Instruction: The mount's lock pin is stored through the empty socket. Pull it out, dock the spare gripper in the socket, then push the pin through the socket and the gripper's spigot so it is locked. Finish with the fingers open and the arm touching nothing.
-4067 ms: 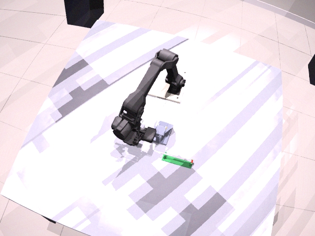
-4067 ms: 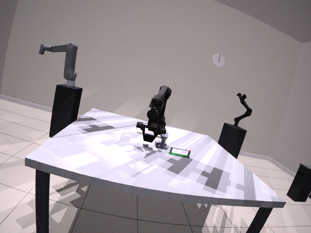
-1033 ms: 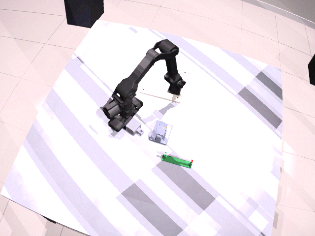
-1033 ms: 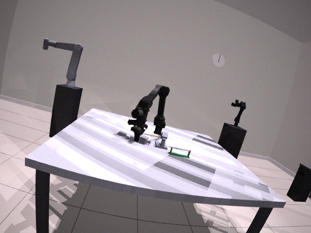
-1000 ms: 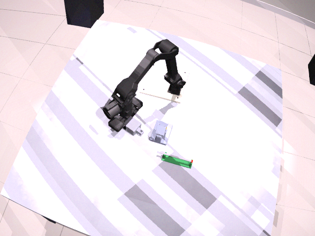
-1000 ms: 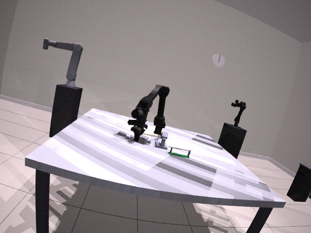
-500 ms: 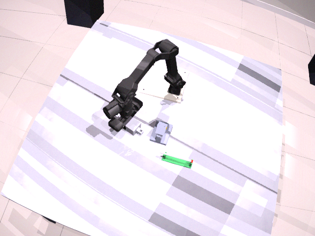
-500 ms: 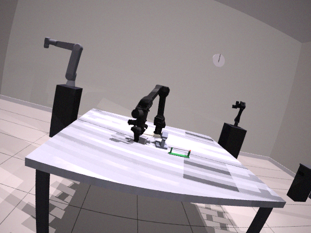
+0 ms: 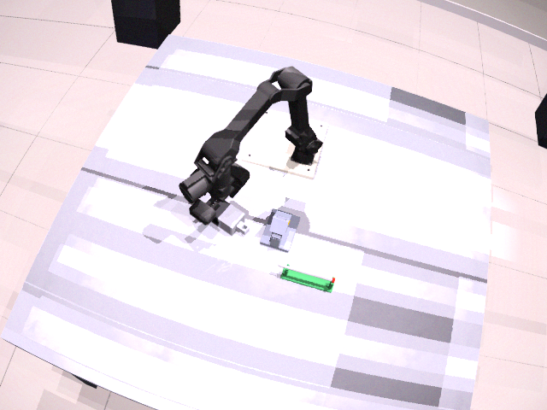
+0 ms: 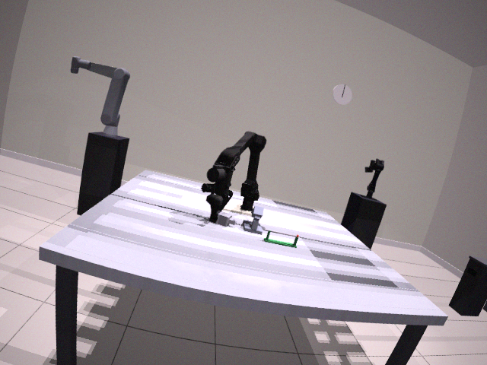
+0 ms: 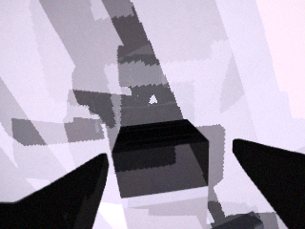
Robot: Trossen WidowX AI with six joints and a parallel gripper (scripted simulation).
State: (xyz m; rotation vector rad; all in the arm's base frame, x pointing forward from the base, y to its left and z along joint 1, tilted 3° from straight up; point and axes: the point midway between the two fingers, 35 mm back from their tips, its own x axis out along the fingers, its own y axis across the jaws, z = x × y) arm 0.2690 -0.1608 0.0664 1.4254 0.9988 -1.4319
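Observation:
The grey spare gripper (image 9: pixel 232 219) (image 10: pixel 225 220) (image 11: pixel 162 164) lies on the table just left of the mount (image 9: pixel 279 229) (image 10: pixel 254 222), apart from it, with its small spigot (image 9: pixel 243 227) pointing towards the mount. My gripper (image 9: pixel 214 214) (image 10: pixel 216 217) (image 11: pixel 171 152) is open, its fingers standing wide on either side of the spare gripper's body and low over the table. The mount's socket has nothing in it. The lock pin, with a red head (image 9: pixel 332 279) (image 10: pixel 297 236), lies on the green tray (image 9: pixel 307 280) (image 10: pixel 280 242) in front of the mount.
The arm's base stands on a pale plate (image 9: pixel 308 171) behind the mount. Black pedestals stand off the table: one at the far left (image 9: pixel 145 20) (image 10: pixel 103 172) bearing a grey arm, and one on the right (image 10: pixel 364 217) bearing a small black arm.

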